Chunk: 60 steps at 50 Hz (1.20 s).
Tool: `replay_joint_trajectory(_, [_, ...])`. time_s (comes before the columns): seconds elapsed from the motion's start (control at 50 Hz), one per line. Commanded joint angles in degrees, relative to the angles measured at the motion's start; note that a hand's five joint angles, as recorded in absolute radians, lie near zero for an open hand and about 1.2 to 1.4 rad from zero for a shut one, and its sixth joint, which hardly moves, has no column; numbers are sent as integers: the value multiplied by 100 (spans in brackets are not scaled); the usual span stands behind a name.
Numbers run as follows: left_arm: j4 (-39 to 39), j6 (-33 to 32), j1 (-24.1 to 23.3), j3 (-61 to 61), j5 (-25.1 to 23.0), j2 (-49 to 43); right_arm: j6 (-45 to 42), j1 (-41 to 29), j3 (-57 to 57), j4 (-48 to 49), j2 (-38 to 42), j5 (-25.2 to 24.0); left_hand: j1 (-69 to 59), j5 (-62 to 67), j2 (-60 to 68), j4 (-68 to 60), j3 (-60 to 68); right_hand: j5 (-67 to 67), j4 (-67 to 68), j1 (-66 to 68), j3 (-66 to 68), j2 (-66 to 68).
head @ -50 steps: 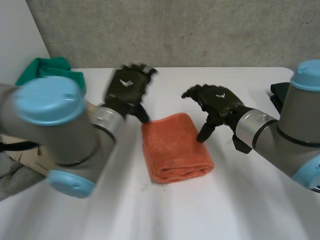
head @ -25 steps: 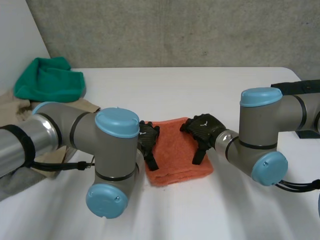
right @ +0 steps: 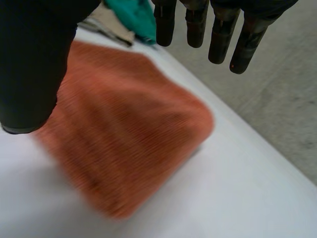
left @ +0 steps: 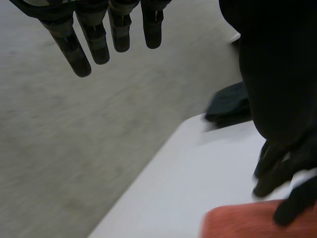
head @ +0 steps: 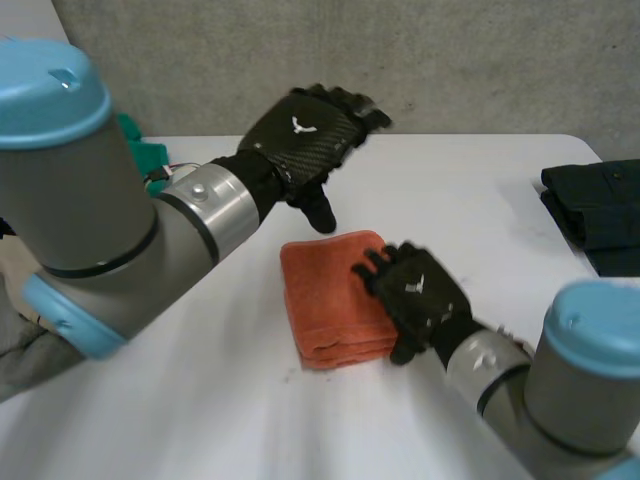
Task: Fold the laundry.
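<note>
Left hand [head: 300, 138] lifted away, orange towel [head: 322, 292] under right hand [head: 420, 300]

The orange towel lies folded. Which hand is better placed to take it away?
Probably the right. The right hand sits low at the orange towel's right edge, fingers open over it. The left hand is raised above the table, apart from the towel.

White table [head: 480, 170], rough grey concrete wall [head: 450, 60] behind its far edge
</note>
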State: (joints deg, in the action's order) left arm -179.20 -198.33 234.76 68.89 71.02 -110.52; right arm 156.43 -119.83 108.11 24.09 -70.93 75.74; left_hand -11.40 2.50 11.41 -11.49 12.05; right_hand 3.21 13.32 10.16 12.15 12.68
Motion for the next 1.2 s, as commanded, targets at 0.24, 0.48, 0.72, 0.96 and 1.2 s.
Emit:
replay_joint_trajectory(0.24, [632, -39, 158, 72, -1143, -269, -903, -76, -430, 1300, 1520, -182, -33, -78, 31, -23, -33, 1013, 1003, 1319, 1119, 1067])
replay_joint_trajectory(0.48, [632, -31, 167, 142, -1152, -207, -833, -181, -949, 1265, 1767, -130, -33, -78, 32, -23, -32, 2177, 2166, 2482, 2283, 2230])
replay_joint_trajectory(0.72, [632, -31, 176, 160, -1143, -163, -781, -295, -1380, 1212, 1934, -59, -67, -44, 65, -57, 1, 834, 823, 1139, 939, 887])
replay_joint_trajectory(0.96, [640, -22, 202, 160, -1143, -128, -553, -278, -1837, 1151, 2110, 143, -67, -44, 65, -57, 1, 6673, 6662, 6978, 6778, 6726])
replay_joint_trajectory(1.2, [632, 13, 475, 151, -1055, 91, -341, 459, -1969, 246, 1627, 55, -83, -27, 82, -74, 18, 6679, 6668, 6984, 6785, 6732])
